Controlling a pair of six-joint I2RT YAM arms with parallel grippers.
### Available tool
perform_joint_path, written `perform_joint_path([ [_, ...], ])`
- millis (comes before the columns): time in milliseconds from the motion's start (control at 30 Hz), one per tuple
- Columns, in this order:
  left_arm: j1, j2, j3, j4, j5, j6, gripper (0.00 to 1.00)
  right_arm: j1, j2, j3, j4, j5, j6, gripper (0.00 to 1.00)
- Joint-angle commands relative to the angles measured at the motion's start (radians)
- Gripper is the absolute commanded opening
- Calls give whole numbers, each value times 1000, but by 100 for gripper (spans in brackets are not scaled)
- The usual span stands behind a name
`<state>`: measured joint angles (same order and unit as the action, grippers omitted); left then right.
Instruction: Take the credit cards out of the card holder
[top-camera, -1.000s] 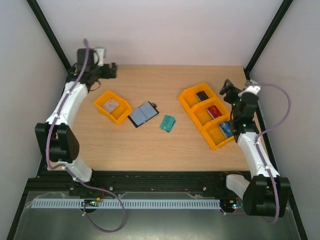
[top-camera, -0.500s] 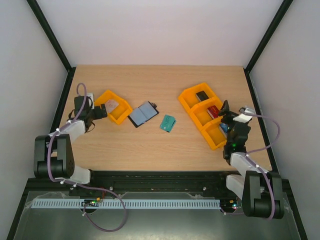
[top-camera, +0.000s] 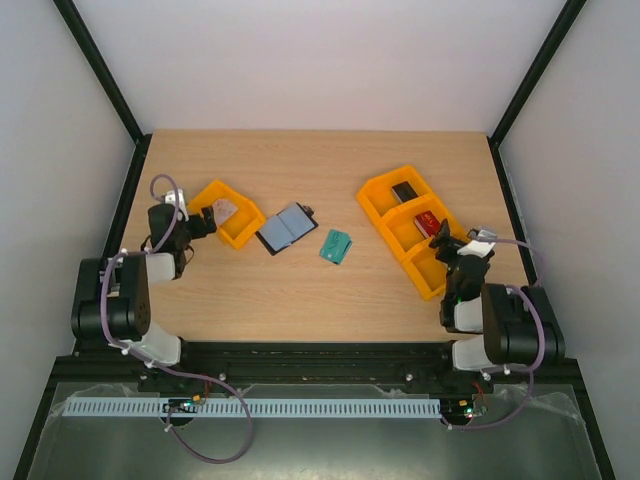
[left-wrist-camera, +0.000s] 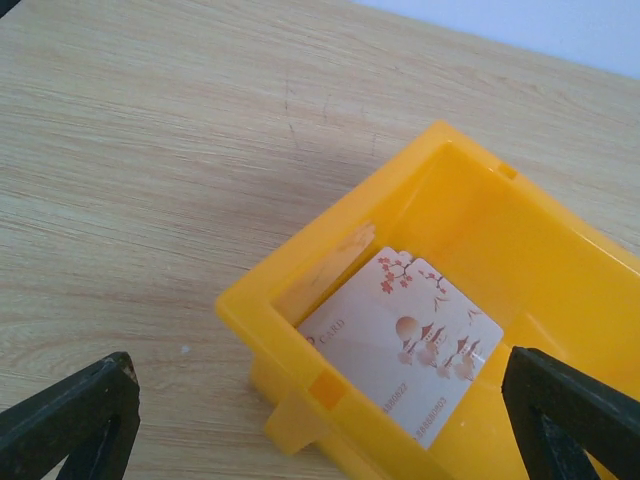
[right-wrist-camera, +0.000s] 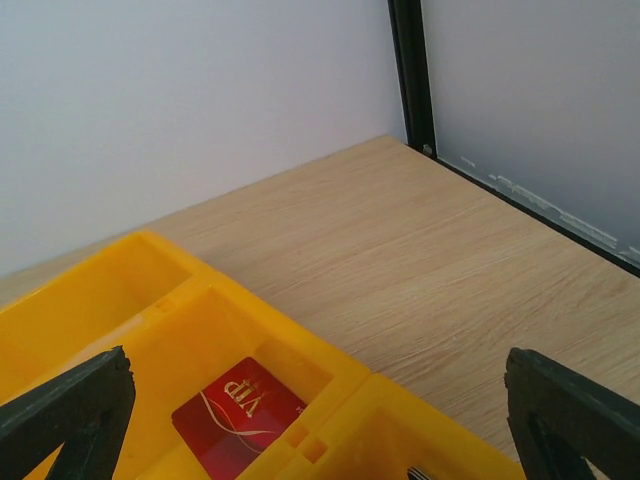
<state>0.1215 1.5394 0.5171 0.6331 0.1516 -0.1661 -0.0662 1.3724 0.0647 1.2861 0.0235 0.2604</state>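
The card holder (top-camera: 287, 228) lies open on the table's middle, blue-grey inner faces up, its clasp tab pointing to the back right. One teal credit card (top-camera: 336, 246) lies flat on the wood just right of it. Whether other cards sit inside the holder I cannot tell. My left gripper (top-camera: 203, 222) hangs low at the left end of the small orange tray (top-camera: 240, 225), open and holding nothing, well left of the holder. My right gripper (top-camera: 443, 243) is open and holding nothing over the near end of the long orange tray (top-camera: 378, 190), far right of the card.
The small tray (left-wrist-camera: 260, 310) holds pale cards printed with red blossoms (left-wrist-camera: 410, 345). The long tray (right-wrist-camera: 330, 360) has three compartments: a black block (top-camera: 404, 191) at the back and a red VIP card (right-wrist-camera: 240, 415) in the middle. Black frame posts stand at the table's sides.
Both arms have folded back toward their bases. The left gripper came down from the back left corner to the small tray; the right gripper drew back along the long tray. Both stayed open.
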Motion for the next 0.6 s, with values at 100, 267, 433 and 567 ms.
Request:
perform_joint_path([
  [100, -16, 11, -2, 127, -64, -27, 99, 0, 151, 51, 179, -73, -51, 99],
  [267, -66, -43, -72, 209, -111, 37, 99, -5, 153, 108, 86, -127, -72, 99],
  [433, -38, -12, -381, 846, -18, 91, 100, 6, 152, 109, 82, -78, -68, 99],
  [567, -29, -20, -333, 750, -53, 68, 99, 7, 151, 112, 76, -76, -68, 99],
])
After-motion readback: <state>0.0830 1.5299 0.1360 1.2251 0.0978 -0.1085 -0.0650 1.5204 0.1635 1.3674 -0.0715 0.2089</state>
